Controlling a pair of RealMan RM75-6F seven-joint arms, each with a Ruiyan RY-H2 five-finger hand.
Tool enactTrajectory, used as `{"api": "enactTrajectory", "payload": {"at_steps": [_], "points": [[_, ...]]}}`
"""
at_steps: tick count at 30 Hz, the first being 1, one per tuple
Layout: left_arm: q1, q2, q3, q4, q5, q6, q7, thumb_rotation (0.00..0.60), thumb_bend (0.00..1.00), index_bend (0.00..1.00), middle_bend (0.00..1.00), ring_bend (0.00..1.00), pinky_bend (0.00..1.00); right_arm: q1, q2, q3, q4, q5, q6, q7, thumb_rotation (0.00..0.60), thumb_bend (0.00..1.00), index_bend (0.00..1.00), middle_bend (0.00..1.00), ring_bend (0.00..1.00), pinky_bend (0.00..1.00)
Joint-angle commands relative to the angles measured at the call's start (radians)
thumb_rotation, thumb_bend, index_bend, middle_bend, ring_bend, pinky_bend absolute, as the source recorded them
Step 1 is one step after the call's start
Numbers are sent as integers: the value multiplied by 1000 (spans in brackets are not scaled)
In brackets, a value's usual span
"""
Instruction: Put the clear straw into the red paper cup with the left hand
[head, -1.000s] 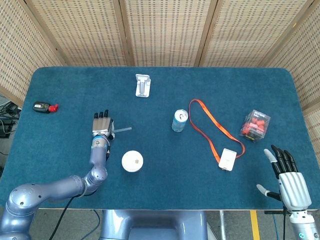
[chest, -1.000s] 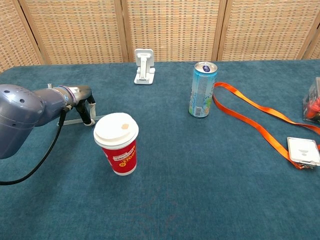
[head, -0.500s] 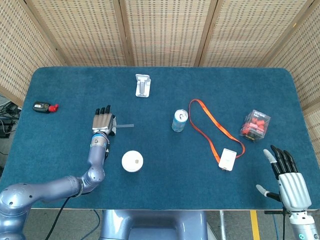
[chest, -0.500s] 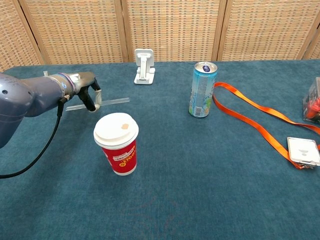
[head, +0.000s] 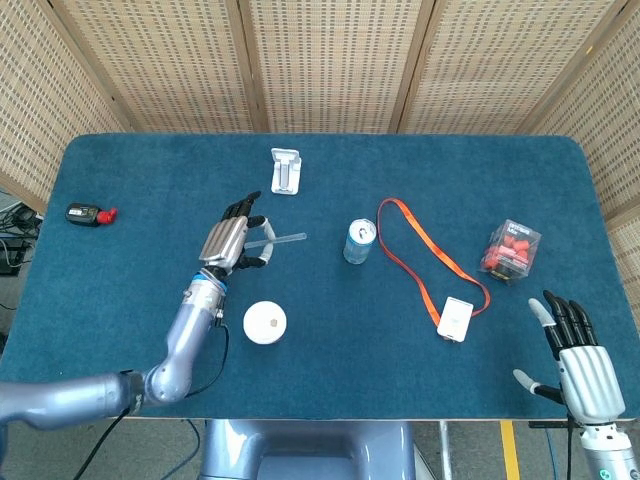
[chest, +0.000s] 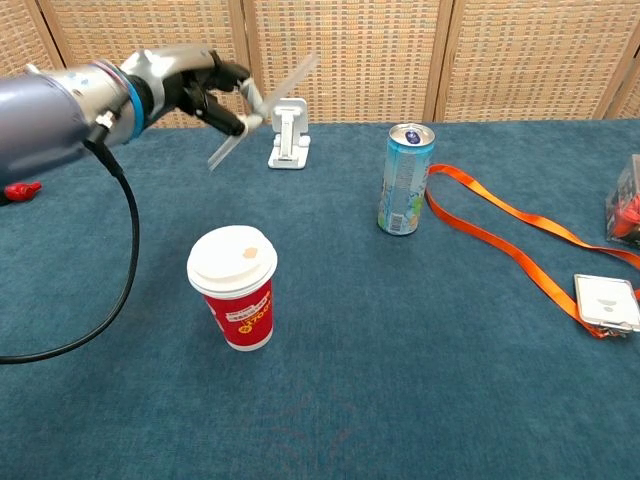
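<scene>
The clear straw (chest: 262, 110) was pinched in the fingers (chest: 222, 98) of the left hand (head: 228, 240), tilted and held well above the surface, behind the red paper cup (chest: 235, 290), presumably for lining up with the lid hole. The right hand (head: 583, 365) was kept spread, holding nothing, at the surface's near edge

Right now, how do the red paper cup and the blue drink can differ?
The red paper cup is wide, tapered and capped with a white lid; the blue drink can is slimmer and straight-sided, with a metal top. The cup stands nearer the camera, the can farther back and to the right. Both stand upright on the table, untouched.
</scene>
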Motion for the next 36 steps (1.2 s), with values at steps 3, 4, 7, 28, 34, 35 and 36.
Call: {"api": "enactTrajectory", "payload": {"at_steps": [3,4,7,28,34,35,36], "points": [[138,136,-19,-251,179,3,-231,600,458,599,0,0,0,-1,0,-1,-2,-4,3,-5,600,33,15,0,0,0],[150,149,-11,-272,200,3,-249,600,458,599,0,0,0,-1,0,-1,-3,-5,5,-6,600,34,15,0,0,0],[189,186,19,-339,275,2,-300,600,458,599,0,0,0,-2,0,-2,-5,-9,7,-11,600,33,15,0,0,0],[351,209,262,-213,772,22,-954,600,459,594,0,0,0,-7,9,-11,-23,-28,19,-8,600,33,15,0,0,0],[336,172,290,-130,808,17,-1031,600,458,594,0,0,0,-10,9,-12,-27,-35,26,-14,600,33,15,0,0,0],[331,161,293,-113,804,11,-1045,600,458,594,0,0,0,-10,10,-11,-28,-33,26,-13,600,33,15,0,0,0],[326,144,295,-94,802,10,-1059,600,458,594,0,0,0,-10,11,-9,-28,-31,27,-11,600,33,15,0,0,0]]}}
